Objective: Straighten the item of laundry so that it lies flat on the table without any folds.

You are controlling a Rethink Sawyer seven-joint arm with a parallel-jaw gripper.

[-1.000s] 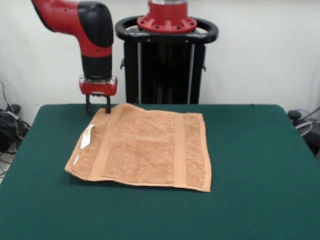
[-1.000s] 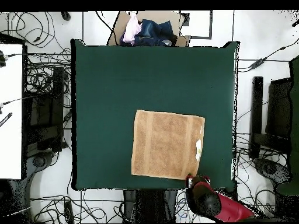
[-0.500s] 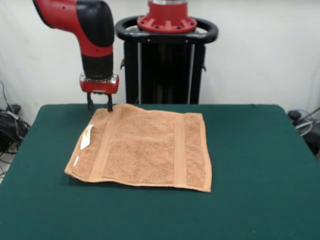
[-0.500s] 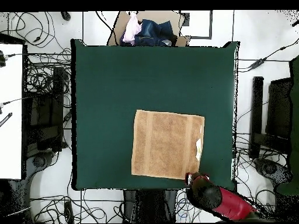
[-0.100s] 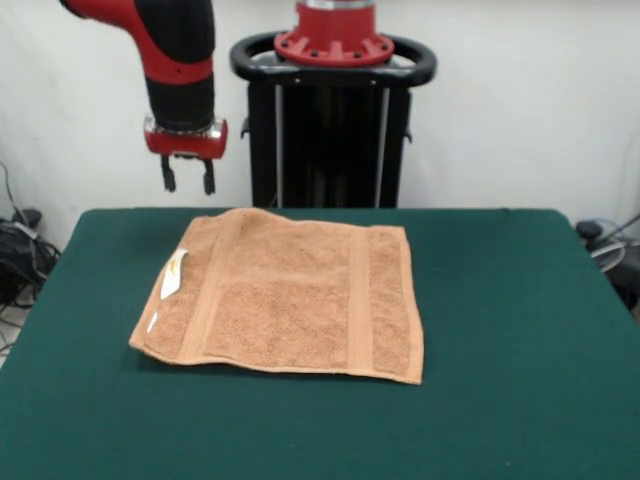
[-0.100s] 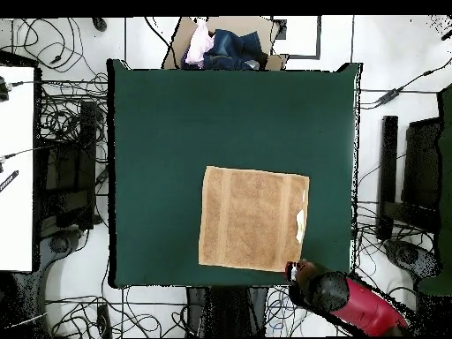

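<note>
The orange-tan terry towel (image 5: 287, 295), roughly square with two flat woven bands and a small white label (image 5: 174, 273) at one edge, lies spread on the dark green felt-like table (image 5: 500, 300); the gripper (image 5: 187, 187) hangs above its far corner, empty, its jaws wide open.

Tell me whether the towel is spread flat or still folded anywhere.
Spread flat. The towel shows all four edges and both woven bands in both views, with no folded corner visible. The gripper hangs open above the table, clear of it.
</note>
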